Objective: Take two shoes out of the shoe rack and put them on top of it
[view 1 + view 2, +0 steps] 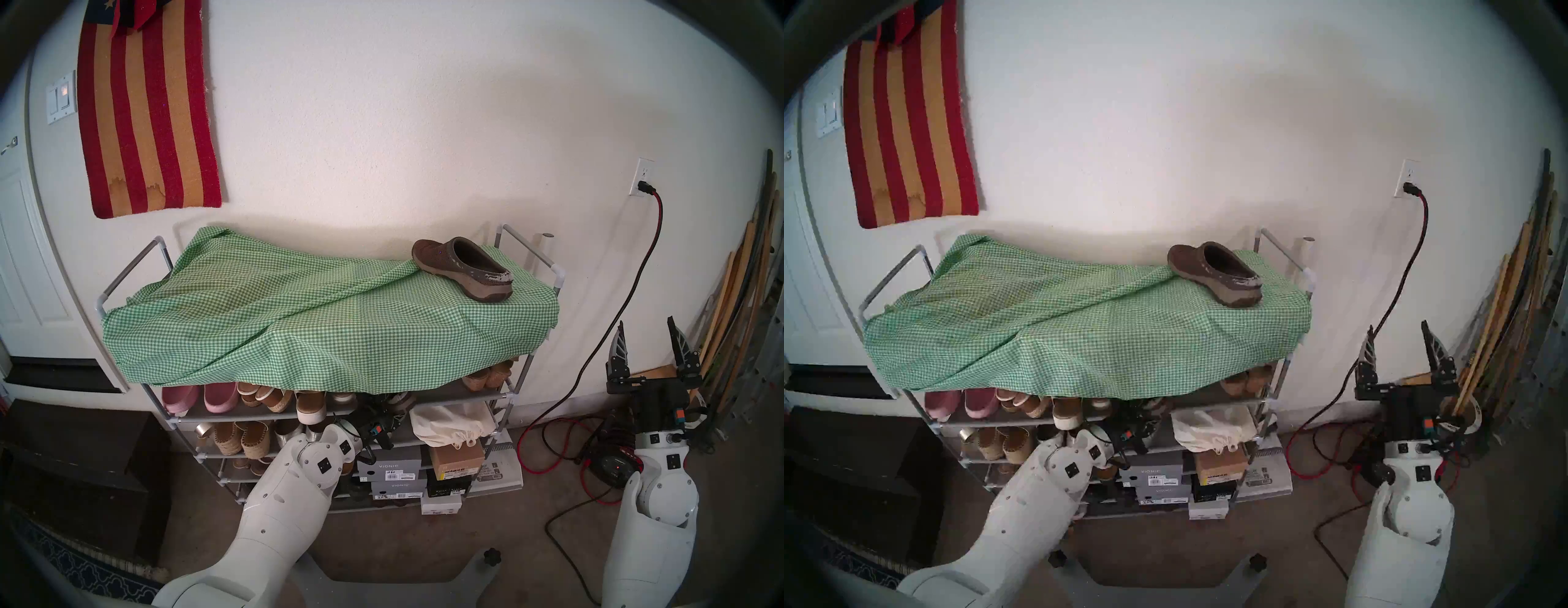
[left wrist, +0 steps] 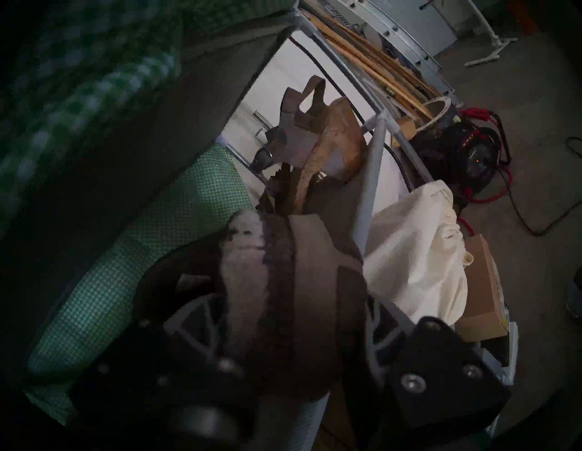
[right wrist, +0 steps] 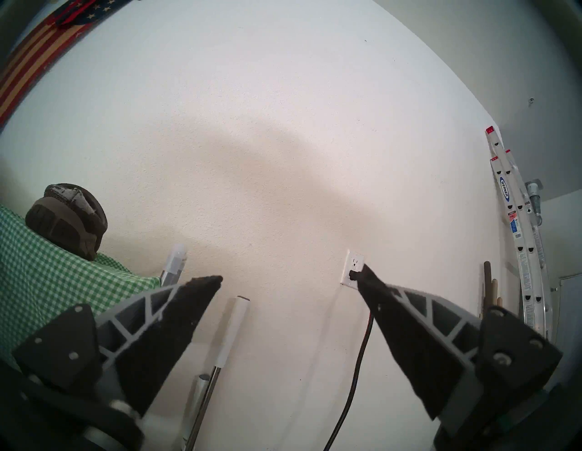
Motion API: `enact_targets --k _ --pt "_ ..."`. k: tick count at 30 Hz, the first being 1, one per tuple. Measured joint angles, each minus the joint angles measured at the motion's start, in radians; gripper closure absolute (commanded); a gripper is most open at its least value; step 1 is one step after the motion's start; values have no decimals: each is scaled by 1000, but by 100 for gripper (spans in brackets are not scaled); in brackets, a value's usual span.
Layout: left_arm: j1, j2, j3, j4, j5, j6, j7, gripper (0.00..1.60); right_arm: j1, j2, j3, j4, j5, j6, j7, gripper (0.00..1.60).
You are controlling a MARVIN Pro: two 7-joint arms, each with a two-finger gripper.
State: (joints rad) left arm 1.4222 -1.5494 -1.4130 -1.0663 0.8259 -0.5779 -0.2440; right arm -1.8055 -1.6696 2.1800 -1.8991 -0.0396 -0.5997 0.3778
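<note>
One dark brown clog [image 1: 464, 269] stands on the green-white gingham cloth [image 1: 297, 314] on top of the shoe rack [image 1: 528, 250], at its right end; it also shows in the right wrist view [image 3: 67, 220]. My left arm reaches under the cloth onto an upper shelf. In the left wrist view my left gripper [image 2: 293, 302] is shut on the second clog [image 2: 302, 277] at its white-scuffed heel, one finger inside the shoe, the other against the sole. My right gripper [image 1: 645, 325] is open and empty, pointing up, to the right of the rack.
Tan wedges [image 2: 330, 141] stand just beyond the held clog. A white cloth bag [image 1: 449, 422] and shoe boxes [image 1: 390, 467] fill the shelves below. A red-black cable [image 1: 653, 237] hangs from the wall socket. Planks [image 1: 738, 297] and a ladder [image 3: 516, 236] lean at the right.
</note>
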Motion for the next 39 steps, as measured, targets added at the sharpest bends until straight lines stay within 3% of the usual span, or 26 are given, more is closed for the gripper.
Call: enact_targets --k 11,22,39 --pt "124 25 -10 -160 -115 -90 -107 160 0 0 0 0 0 0 1 0" --pt "247 89 45 -281 -219 -170 -193 160 0 0 0 0 0 -1 1 0" --pt "422 252 113 -390 -351 -272 -244 160 0 -1 0 0 1 -1 2 0"
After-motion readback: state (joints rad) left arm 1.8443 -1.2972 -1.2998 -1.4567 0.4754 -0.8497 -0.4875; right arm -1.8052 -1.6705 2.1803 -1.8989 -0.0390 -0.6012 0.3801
